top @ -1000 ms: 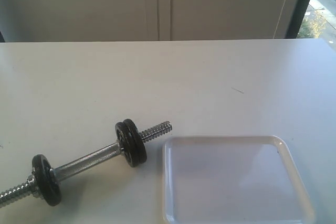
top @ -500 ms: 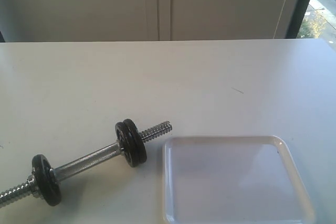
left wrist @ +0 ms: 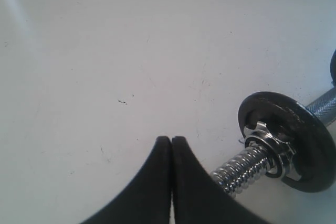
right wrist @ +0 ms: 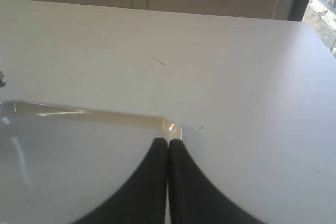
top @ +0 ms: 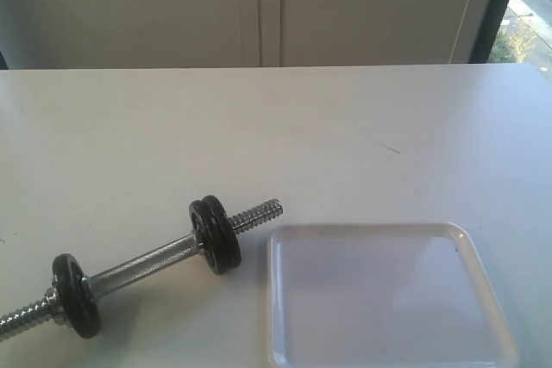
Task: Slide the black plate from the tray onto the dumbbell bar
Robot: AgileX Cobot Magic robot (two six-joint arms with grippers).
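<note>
The dumbbell bar lies slanted on the white table at the front left, chrome with threaded ends. Two black plates sit together on it near its right end, and one black plate sits near its left end. The translucent tray rests at the front right with nothing in it. My left gripper is shut, beside the bar's threaded end and collar nut. My right gripper is shut over the tray's corner. Neither gripper shows in the exterior view.
The white table stretches back to a pale wall. A small dark mark lies on it right of centre. A dark window frame stands at the back right.
</note>
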